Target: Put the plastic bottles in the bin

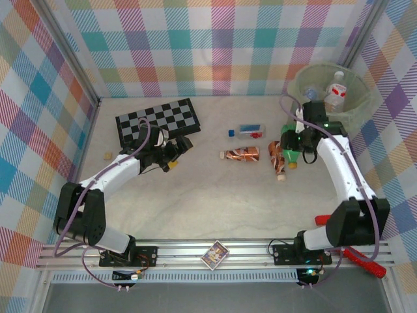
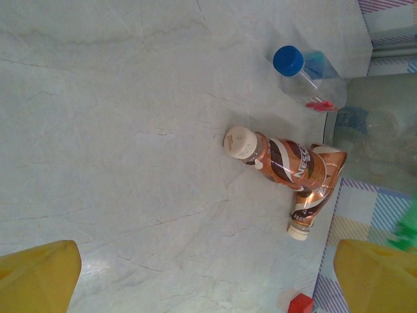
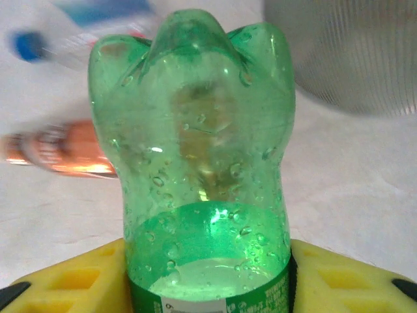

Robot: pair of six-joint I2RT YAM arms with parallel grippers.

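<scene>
The right tool (image 3: 208, 277) clamps the green bottle (image 3: 195, 130) at its labelled middle; it is probably light, thin-walled, slippery and easily dented. The left tool (image 2: 208, 277) stands open.

The green bottle (image 3: 202, 163) is cut off at its label by the bottom edge. Left of it lies a blurred brown bottle (image 3: 58, 153); above-left, a blurred blue-capped bottle (image 3: 65, 39); above-right, the blurred bin (image 3: 345, 52).

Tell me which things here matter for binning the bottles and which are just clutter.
For the job: bin; red-labelled bottle inside it; green bottle; brown bottle mid-table; second brown bottle; clear blue-capped bottle.
Lying about: chequered board; card box; small tan cube.
</scene>
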